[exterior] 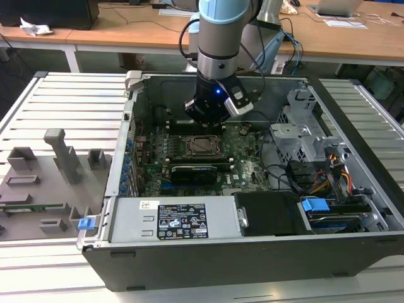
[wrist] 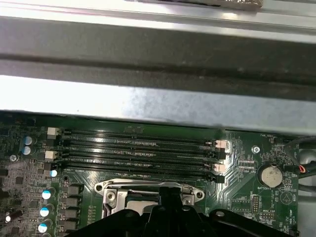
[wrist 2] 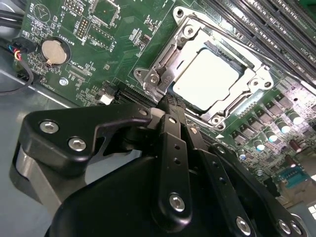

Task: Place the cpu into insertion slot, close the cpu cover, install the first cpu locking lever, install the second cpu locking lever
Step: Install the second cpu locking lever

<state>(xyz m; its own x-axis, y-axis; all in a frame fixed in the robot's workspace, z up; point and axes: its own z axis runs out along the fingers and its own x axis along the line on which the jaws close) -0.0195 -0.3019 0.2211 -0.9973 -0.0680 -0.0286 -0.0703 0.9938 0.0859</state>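
The cpu (wrist 2: 207, 79) lies flat in the insertion slot (wrist 2: 148, 75) on the green motherboard, its silver top showing through the window of the cpu cover (wrist 2: 257, 74). The cover lies down over it. In the exterior view the cpu (exterior: 203, 146) sits mid-board inside the open case. My black gripper (wrist 2: 170, 101) hangs low at the socket's edge, fingertips together and nothing visible between them. It also shows above the socket's far side in the exterior view, gripper (exterior: 209, 118), and over the socket frame in the first wrist view, gripper (wrist: 168, 191).
Long black memory slots (wrist: 138, 148) run beside the socket, under the case's metal wall (wrist: 158, 98). A coin battery (wrist 2: 53, 51) sits nearby. A black card (exterior: 196, 172), power supply (exterior: 180, 221), drive cage (exterior: 303, 132) and cables crowd the case. Grey fixtures (exterior: 57, 158) stand on the exterior view's left.
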